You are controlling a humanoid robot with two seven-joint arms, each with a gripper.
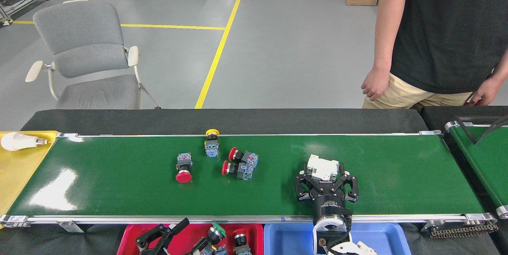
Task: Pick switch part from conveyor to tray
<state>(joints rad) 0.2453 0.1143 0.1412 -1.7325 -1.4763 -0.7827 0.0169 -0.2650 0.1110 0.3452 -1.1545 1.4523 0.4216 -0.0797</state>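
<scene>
The conveyor (119, 183) is the long dark-green belt across the head view. A white switch part (323, 167) lies on it right of centre. My right gripper (324, 177) reaches over the near rail, open, with its black fingers (302, 185) spread on either side of the white part's near end. My left gripper (162, 234) is low at the bottom edge, over the red tray (127, 233), open with nothing seen between its fingers. A blue tray (285, 235) sits under my right arm; its contents are mostly hidden.
Several push-button switches lie mid-belt: a yellow-capped one (211, 143), a red-capped one (183, 167), and a red pair (239, 162). The red tray holds green- and red-capped buttons (216, 231). A yellow tray with a bulb (18, 141) is at the left, a second belt (484, 159) at the right, and a person (436, 28) behind.
</scene>
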